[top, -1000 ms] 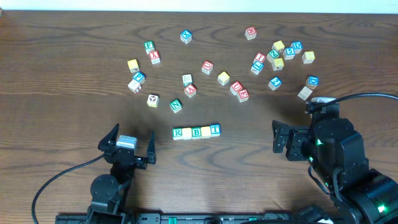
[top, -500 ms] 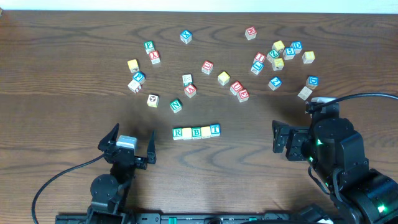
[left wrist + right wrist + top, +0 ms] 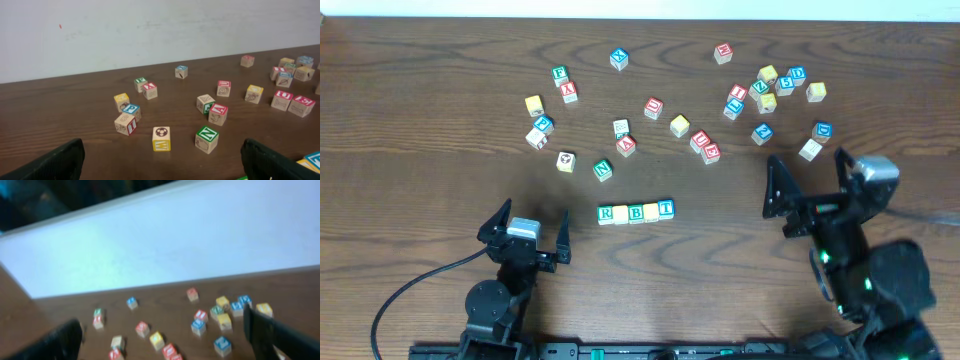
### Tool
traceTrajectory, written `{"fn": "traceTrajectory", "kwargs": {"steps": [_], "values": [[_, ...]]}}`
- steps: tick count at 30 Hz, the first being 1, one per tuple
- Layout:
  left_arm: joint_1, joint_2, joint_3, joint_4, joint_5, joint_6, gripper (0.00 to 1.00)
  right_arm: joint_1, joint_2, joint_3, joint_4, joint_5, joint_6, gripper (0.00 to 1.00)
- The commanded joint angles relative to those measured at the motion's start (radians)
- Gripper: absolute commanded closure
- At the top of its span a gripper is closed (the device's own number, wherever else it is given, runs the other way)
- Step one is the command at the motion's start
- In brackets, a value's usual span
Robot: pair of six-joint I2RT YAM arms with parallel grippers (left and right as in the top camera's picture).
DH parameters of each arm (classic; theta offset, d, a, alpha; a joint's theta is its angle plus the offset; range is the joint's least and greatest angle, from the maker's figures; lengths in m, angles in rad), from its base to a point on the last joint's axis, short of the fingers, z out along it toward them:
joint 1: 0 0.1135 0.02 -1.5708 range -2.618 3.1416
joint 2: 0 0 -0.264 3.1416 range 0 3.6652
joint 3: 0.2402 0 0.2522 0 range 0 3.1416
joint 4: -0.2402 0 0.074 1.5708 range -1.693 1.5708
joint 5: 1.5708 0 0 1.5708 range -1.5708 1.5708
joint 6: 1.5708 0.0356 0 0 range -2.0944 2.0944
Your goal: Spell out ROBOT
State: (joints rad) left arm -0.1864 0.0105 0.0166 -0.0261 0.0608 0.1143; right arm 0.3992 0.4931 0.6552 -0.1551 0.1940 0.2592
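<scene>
Row at lower centre, touching: R cube (image 3: 606, 213), yellow cube (image 3: 621, 213), B cube (image 3: 636, 212), second yellow cube (image 3: 651, 211), T cube (image 3: 666, 209). Left hand (image 3: 533, 214), right hand (image 3: 805, 164): wide, empty.

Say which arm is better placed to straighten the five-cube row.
Left, probably: the left tool, open and empty, sits close beside the R end of the row. The right tool, also open, is farther off, near the scattered cubes.
</scene>
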Motion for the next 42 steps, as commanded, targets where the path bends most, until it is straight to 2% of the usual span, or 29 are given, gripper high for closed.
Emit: {"fn": "traceTrajectory", "kwargs": {"steps": [1,4,7,13,17,23,28,42], "values": [[0.003,-0.006,-0.013,-0.041,-0.002,0.02,0.02,-0.026,-0.113,-0.19,0.152,-0.03,-0.083,0.01],[0.003,-0.006,-0.013,-0.041,-0.002,0.02,0.02,-0.052,-0.215,-0.345,0.299,-0.053,-0.143,0.01],[0.003,-0.006,-0.013,-0.041,-0.002,0.02,0.02,-0.091,-0.316,-0.465,0.377,-0.108,-0.195,0.01],[0.003,-0.006,-0.013,-0.041,-0.002,0.02,0.02,-0.149,-0.472,-0.595,0.39,-0.119,-0.243,0.01],[0.003,-0.006,-0.013,-0.041,-0.002,0.02,0.02,-0.202,-0.488,-0.652,0.385,-0.147,-0.242,0.01],[0.003,-0.006,-0.013,-0.041,-0.002,0.02,0.02,-0.283,-0.488,-0.65,0.269,-0.169,-0.242,0.01],[0.003,-0.006,-0.013,-0.041,-0.002,0.02,0.02,-0.316,-0.488,-0.65,0.077,-0.171,-0.24,0.01],[0.003,-0.006,-0.013,-0.041,-0.002,0.02,0.02,-0.32,-0.488,-0.65,0.08,-0.182,-0.267,0.01]]}}
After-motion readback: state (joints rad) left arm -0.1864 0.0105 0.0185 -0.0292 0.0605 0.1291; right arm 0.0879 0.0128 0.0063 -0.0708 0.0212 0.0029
